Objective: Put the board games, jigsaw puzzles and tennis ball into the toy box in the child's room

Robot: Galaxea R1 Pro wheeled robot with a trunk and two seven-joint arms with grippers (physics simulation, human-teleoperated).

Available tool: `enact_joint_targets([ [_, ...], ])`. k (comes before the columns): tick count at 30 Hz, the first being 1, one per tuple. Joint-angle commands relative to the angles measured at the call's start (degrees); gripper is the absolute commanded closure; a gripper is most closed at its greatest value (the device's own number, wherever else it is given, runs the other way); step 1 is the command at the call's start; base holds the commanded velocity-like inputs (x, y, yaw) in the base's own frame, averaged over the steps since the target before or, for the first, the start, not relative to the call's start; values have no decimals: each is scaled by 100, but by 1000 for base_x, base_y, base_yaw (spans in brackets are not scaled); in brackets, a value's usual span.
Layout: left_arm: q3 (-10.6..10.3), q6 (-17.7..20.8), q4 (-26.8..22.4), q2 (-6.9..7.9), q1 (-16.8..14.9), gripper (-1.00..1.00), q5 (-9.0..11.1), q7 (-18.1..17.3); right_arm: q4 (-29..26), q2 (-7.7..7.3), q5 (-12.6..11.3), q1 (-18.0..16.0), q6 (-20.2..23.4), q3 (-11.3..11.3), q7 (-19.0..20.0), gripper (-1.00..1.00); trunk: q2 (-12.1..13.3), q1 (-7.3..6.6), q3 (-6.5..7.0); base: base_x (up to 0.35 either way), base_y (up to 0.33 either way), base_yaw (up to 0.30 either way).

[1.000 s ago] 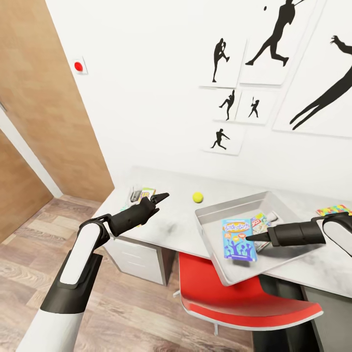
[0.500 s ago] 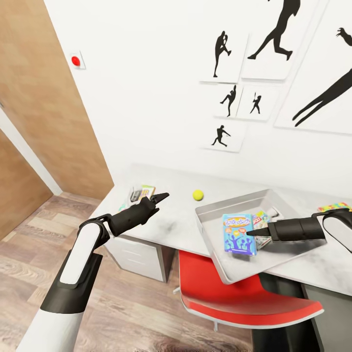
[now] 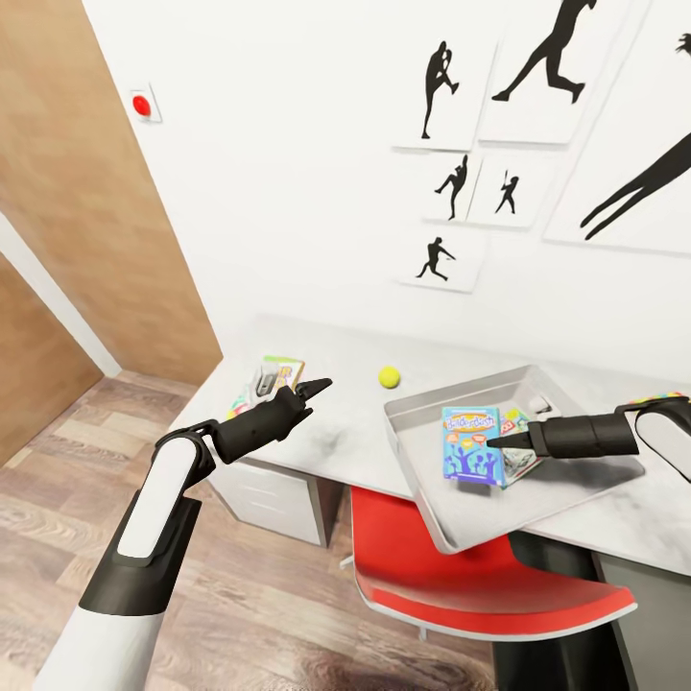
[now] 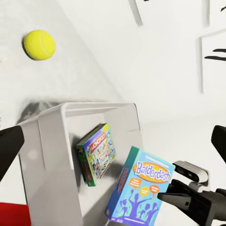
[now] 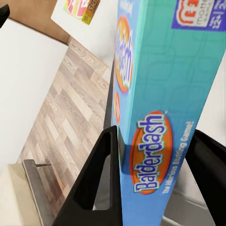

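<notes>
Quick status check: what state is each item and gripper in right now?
Balderdash box: gripped by the right gripper, over the toy box.
Monopoly box: inside the toy box.
Tennis ball: loose on the table.
Left gripper: open, holding nothing.

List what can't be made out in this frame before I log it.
- Puzzle: head view, only a coloured strip shows behind the right arm.
- Game at the table's far left: head view, partly covered by the left gripper; title too small.
- Green game in the toy box: left wrist view, lettering too small.
</notes>
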Motion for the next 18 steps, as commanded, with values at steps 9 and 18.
enact_joint_targets([
  [9, 3, 16, -6, -2, -5, -100, 61, 60, 23, -25, 34, -50, 3, 39, 198, 100, -12, 3, -86, 0, 0, 0],
  [18, 3, 36, -5, -2, -5, -100, 61, 61, 21, -78, 138, -56, 3, 262, 677, 100, -12, 3, -109, 0, 0, 0],
])
